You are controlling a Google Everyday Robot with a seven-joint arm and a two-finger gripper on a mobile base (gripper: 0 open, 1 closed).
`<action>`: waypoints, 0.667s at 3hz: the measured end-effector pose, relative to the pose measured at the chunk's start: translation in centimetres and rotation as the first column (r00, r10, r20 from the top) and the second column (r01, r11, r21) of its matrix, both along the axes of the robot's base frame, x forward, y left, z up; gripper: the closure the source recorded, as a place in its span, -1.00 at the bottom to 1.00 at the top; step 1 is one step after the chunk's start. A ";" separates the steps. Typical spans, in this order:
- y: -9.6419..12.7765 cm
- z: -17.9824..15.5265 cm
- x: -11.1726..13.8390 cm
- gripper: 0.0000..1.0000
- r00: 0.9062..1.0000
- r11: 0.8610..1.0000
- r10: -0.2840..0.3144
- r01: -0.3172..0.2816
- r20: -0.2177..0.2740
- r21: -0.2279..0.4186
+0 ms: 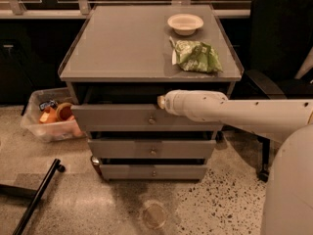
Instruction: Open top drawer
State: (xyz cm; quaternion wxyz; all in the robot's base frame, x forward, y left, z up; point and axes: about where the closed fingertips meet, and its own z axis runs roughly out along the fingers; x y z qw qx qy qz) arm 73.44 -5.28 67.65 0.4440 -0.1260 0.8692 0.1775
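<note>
Your gripper [161, 101] sits at the top drawer's [112, 117] upper edge, just above its knob [152, 120]; whether it's open or closed, you can't tell. The drawer looks partway out, proud of the lower drawers [122, 150]. More pulling likely remains.

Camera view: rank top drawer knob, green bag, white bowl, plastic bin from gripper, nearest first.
Gripper sits at the top drawer's upper edge.
1. Top drawer knob, just below it.
2. Green bag, on the cabinet top, right.
3. White bowl, back right.
4. Plastic bin, low, far left.
</note>
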 end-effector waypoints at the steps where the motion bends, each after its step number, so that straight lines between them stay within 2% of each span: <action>1: -0.2 0.3 -0.9 1.00 1.000 1.000 0.021 -0.021 -0.003 -0.022; 2: -0.5 0.0 -2.6 1.00 0.998 0.998 0.045 -0.047 -0.043 -0.045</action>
